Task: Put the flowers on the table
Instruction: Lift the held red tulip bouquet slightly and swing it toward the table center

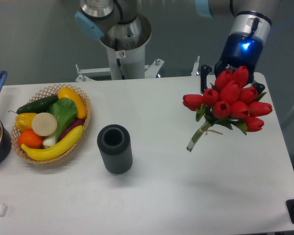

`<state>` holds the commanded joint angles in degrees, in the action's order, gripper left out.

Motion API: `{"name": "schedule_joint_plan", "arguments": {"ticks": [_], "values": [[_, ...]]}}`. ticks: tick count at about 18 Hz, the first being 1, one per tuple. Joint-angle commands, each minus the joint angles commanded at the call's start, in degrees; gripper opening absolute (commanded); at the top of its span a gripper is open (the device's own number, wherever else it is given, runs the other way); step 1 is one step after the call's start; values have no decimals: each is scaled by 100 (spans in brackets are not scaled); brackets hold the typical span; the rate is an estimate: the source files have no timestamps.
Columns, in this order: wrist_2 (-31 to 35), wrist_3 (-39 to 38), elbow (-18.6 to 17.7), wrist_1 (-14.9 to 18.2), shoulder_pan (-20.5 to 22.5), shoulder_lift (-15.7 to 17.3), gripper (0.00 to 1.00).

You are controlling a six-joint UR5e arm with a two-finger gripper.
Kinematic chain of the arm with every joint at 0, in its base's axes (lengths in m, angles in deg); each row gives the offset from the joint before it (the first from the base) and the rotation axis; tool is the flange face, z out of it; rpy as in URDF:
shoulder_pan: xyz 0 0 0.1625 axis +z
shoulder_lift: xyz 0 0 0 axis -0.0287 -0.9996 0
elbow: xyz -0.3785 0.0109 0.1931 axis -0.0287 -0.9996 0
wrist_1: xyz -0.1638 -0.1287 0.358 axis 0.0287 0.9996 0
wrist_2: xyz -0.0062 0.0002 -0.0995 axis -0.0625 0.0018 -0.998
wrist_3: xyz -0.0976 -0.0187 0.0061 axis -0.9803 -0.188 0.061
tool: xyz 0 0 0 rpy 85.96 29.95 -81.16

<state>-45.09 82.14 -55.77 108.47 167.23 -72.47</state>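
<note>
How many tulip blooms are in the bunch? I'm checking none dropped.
10 visible, all clustered in the flowers held above the table at its right rear; more may be hidden behind the front blooms.

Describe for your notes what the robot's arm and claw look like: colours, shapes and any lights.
The arm has silver-grey round joints with light blue caps. Its wrist section is silver on top, then glossy dark blue with a glowing blue light. The claw is black and mostly hidden behind the flowers.

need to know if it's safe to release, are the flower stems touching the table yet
No. The one camera view shows the flowers tilted under the gripper, stem ends well above the table.
</note>
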Motion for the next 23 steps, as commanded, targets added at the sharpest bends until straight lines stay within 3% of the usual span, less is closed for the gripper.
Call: {"name": "schedule_joint_plan", "arguments": {"ticks": [10, 23], "values": [[641, -149, 27, 35, -61, 88, 48], [3074, 114, -70, 53, -738, 27, 47]]}}
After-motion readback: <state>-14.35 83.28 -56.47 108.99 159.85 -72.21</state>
